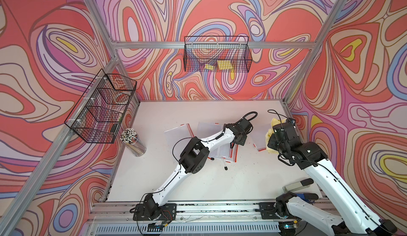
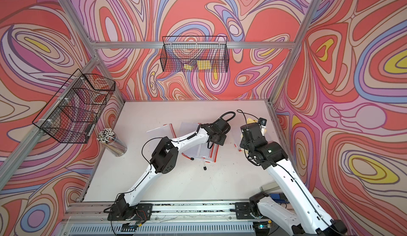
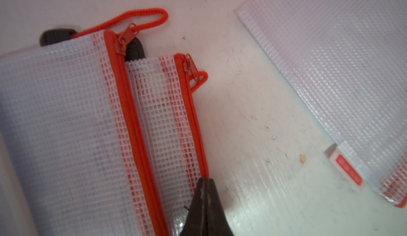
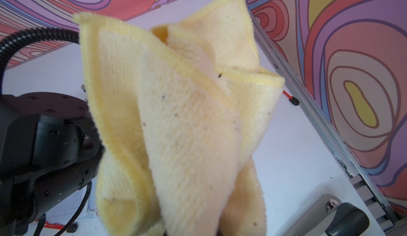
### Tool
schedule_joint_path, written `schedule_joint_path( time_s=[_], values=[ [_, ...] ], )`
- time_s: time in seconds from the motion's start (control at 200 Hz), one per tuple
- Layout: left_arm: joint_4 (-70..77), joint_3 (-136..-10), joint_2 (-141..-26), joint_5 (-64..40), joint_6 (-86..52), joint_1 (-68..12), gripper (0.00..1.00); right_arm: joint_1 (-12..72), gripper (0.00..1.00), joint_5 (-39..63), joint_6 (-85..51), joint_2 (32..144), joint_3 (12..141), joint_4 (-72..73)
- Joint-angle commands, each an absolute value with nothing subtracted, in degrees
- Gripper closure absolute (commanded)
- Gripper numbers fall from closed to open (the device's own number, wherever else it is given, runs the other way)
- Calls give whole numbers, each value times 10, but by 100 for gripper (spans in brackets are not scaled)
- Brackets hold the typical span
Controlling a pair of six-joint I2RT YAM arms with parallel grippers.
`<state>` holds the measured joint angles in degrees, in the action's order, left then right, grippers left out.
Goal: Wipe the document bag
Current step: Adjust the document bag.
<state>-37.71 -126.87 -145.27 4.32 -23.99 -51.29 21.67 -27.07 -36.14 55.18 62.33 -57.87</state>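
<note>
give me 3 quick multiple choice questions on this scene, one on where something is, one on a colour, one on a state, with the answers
1. Where does the clear jar of white-tipped sticks stand?
A. at the left, below the side wire basket
B. between the two arms
C. by the right arm's base

2. What colour is the zip trim on the mesh document bags?
A. blue
B. orange-red
C. green

3. The jaws of the left gripper are:
A. wide open
B. closed together
C. clamped on a pen

Answers:
1 A: both top views show the jar under that basket.
2 B: the left wrist view shows orange-red zips and cord pulls.
3 B: the black tips meet at one bag's zipped edge.
</note>
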Motion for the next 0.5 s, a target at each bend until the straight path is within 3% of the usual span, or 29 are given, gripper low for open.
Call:
schedule_joint_path(
  time_s=[0.0,0.496],
  values=[
    [-366,-1223,-1386,-1,-231,-517,100,213,100,-273,-367,548,617,-575],
    [-272,-1017,-1090,-59,-245,-516,100,213,100,-277,-372,544,610,-558]
  ],
)
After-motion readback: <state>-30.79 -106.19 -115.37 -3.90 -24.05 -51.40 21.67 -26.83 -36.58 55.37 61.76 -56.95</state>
